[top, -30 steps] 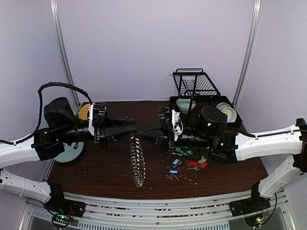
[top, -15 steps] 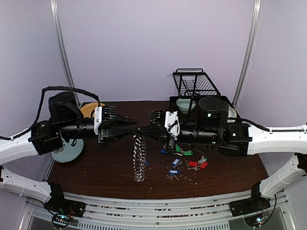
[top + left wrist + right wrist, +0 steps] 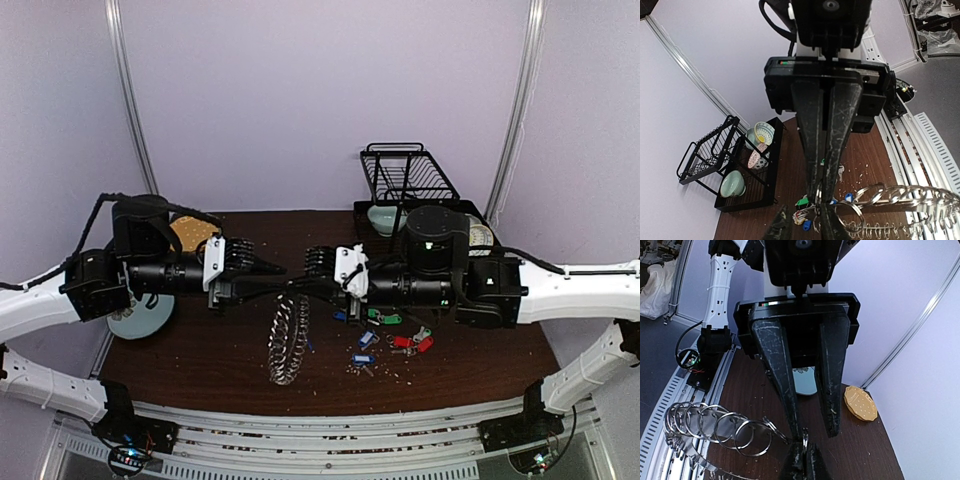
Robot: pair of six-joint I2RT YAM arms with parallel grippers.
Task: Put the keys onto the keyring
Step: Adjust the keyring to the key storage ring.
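The keyring [image 3: 287,340], a loop of coiled silver wire, hangs between the two grippers over the middle of the dark table [image 3: 200,360]. My right gripper [image 3: 298,283] [image 3: 803,460] is shut on one coil at the loop's top end. Facing it, my left gripper [image 3: 283,272] [image 3: 805,227] has its fingers apart, one fingertip [image 3: 797,430] against that same coil and nothing between the pads. The keyring [image 3: 900,195] [image 3: 715,425] trails off to one side. The keys [image 3: 378,330] [image 3: 803,202], with blue, green and red tags, lie loose on the table under the right arm.
A black wire dish rack [image 3: 405,175] and a black tray [image 3: 495,245] holding bowls stand at the back right. A pale blue plate [image 3: 140,320] and a tan round dish [image 3: 190,235] [image 3: 860,402] sit at the left. Crumbs are scattered over the tabletop.
The right wrist has slid left and the left wrist right, so the two arms now face each other level. The hanging keyring has swung and its loop has spread wider.
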